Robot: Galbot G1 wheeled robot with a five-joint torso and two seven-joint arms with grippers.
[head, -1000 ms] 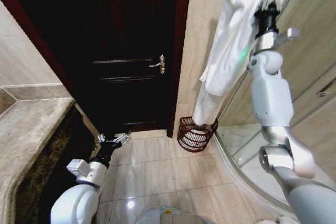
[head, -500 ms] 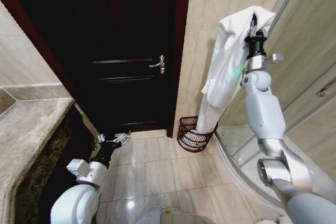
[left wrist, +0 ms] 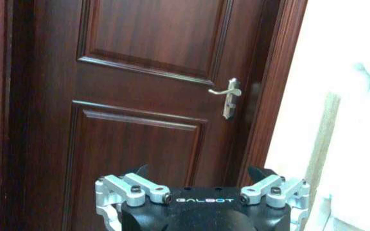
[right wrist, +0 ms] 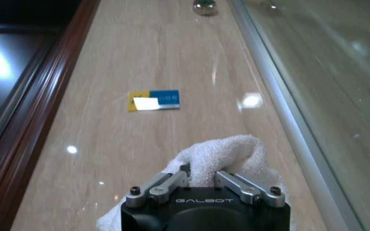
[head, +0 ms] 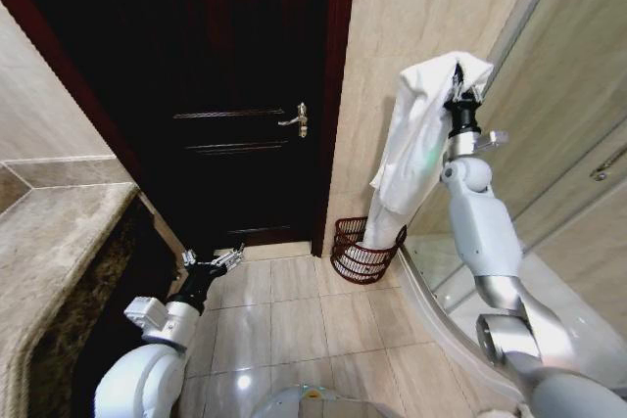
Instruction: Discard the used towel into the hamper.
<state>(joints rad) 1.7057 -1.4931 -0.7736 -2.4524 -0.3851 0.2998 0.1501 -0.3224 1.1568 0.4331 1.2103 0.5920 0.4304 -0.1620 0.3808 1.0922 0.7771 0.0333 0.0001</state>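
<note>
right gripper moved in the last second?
Yes. The right gripper, shut on the towel, has dropped down the tiled wall toward the hamper; door handle unchanged.

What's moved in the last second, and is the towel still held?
The right gripper has come down toward the hamper, still shut on the white towel; the towel's lower end now hangs into the hamper. The left gripper stayed at about handle height, facing the door, open. The hamper has not shifted.

Hamper (head: 366, 252) hemmed by wall (head: 377, 85) (floor (head: 294, 315) side open).
</note>
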